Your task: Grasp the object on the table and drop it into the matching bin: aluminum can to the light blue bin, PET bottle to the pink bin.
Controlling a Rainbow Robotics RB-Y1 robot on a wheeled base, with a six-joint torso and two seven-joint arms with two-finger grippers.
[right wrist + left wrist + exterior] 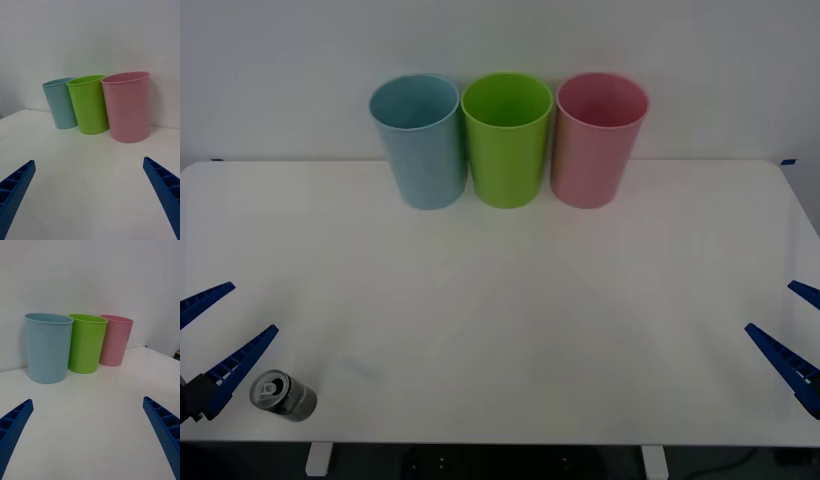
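From the front view, the aluminum can stands upright at the near left corner of the table, its shiny round top with the dark opening facing up. The left gripper hovers at the table's left edge with its fingers apart, and the nearer finger ends just beside the can's top, so the can sits a little nearer and to the right of the gap, not between the fingers. The right gripper waits at the far right edge, fingers apart, well apart from the can (the left arm is plainly the nearer one). At the far side the light blue bin stands leftmost, a lime green bin next, the pink bin rightmost, each just beside its neighbour.

The right wrist view shows the right arm's two fingers spread wide over bare table, with the three bins upright beyond.

The left wrist view likewise shows spread fingers aimed at the bins.

I can read no brand or writing on the can, perhaps because it shows so small.
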